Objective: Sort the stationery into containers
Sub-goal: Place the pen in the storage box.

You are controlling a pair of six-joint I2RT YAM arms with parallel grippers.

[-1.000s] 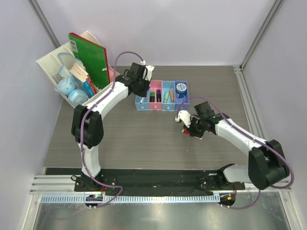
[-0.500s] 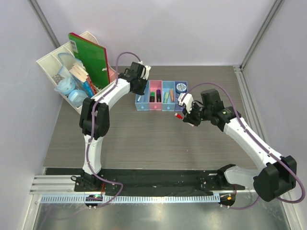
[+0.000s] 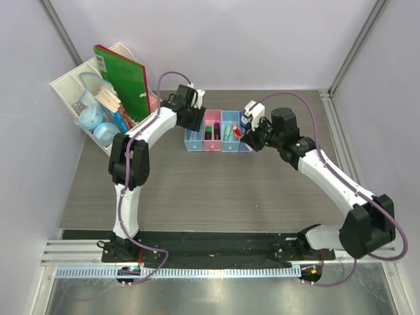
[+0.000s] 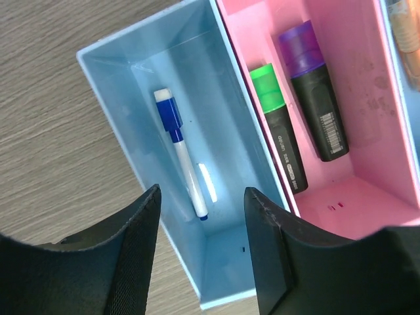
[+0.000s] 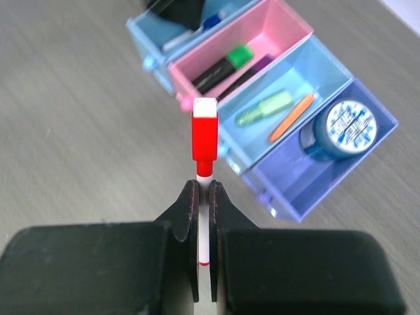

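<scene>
Red-white pen (image 5: 204,134): pinched at its white barrel by the right gripper (image 5: 203,197), fingers closed tight on it, in the air by the row of bins (image 3: 216,147). Its long axis follows the fingers, red cap outward toward the pink bin (image 5: 292,26). Left gripper (image 4: 202,197): spread apart, empty, over the end blue bin (image 4: 118,98), where the blue-white pen (image 4: 178,151) lies lengthwise.

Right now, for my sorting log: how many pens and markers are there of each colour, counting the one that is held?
Blue pen: 1
Red pen: 1, in the right pincer
Green-capped marker: 1
Pale green marker: 1
Purple-capped marker: 1
Orange marker: 1
Total: 6
</scene>
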